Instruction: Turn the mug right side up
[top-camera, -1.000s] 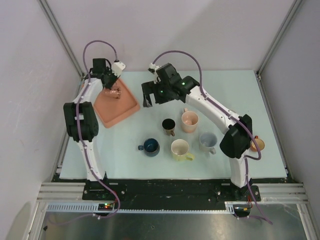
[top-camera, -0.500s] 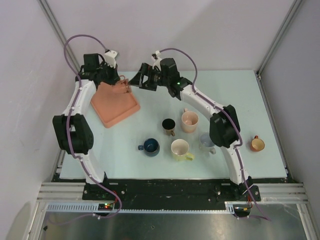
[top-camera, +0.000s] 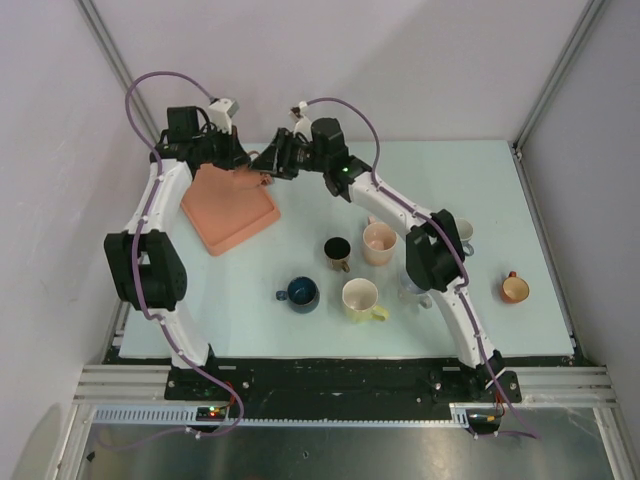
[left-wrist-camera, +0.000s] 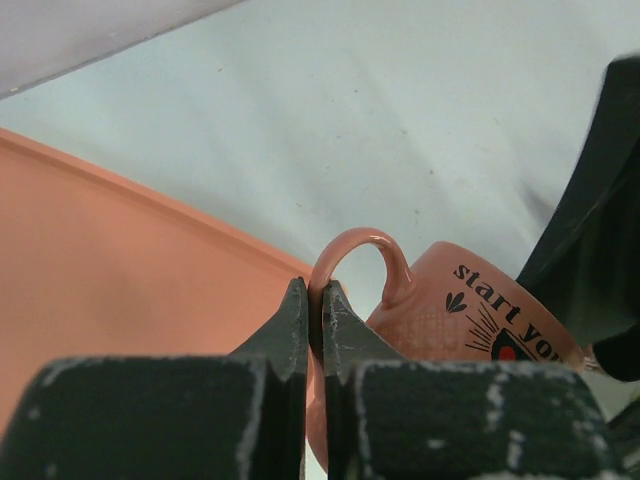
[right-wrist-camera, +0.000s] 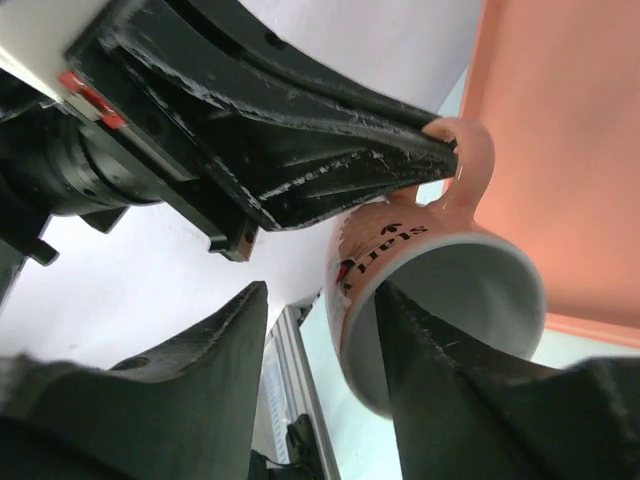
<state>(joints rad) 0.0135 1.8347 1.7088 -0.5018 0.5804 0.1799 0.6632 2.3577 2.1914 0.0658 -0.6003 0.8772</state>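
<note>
1. The pale green table (top-camera: 500, 190) carries a tray and seven drinking vessels, all standing open side up.
2. An orange tray (top-camera: 230, 215) lies flat at 10 o'clock, askew to the table's edges.
3. Near the centre stands a black mug (top-camera: 336, 247), with a peach mug (top-camera: 379, 240) just beside it at its 3 o'clock.
4. A dark blue mug (top-camera: 302, 291) stands at 7 o'clock and a cream mug (top-camera: 358, 296) at 6 o'clock.
5. A pale grey mug (top-camera: 408, 291) stands at 5 o'clock (half hidden behind an arm).
6. A small orange cup (top-camera: 514, 290) stands at 4 o'clock near the right edge, well apart from the rest.
</note>
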